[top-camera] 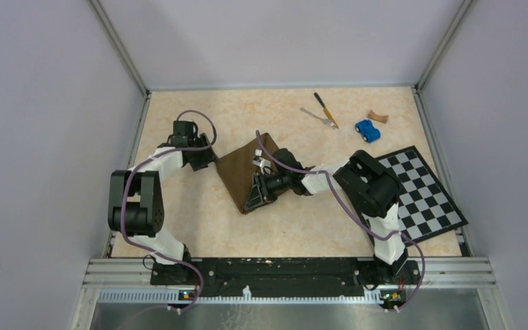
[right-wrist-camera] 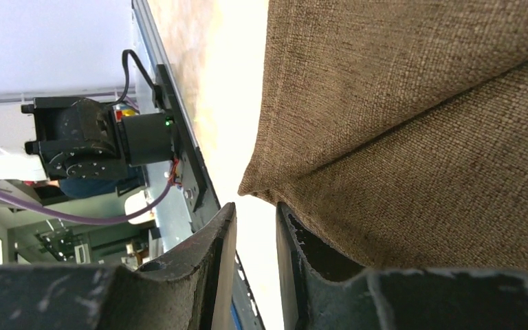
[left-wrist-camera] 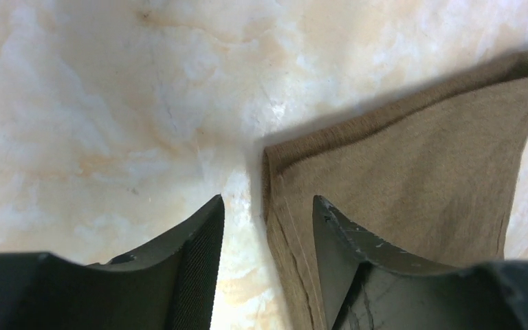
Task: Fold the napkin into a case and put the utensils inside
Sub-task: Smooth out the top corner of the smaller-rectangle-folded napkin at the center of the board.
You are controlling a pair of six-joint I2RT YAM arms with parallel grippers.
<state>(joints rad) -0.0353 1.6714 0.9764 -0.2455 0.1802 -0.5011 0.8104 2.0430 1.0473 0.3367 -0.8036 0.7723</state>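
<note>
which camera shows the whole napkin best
Top external: the napkin shows almost whole, the right arm covering part. Left wrist shows only one corner at its fingers; right wrist only a close-up folded corner.

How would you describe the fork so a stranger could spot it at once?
Find the checkered board on the right of the table, then the blue toy car beyond it. Left of the car lie two slim utensils; the fork is the all-silver one, left of the knife with the yellow-orange handle.

napkin (top-camera: 237, 175) lies centre; knife (top-camera: 326, 110), fork (top-camera: 318, 117) behind it; board (top-camera: 423, 192) right.
</note>
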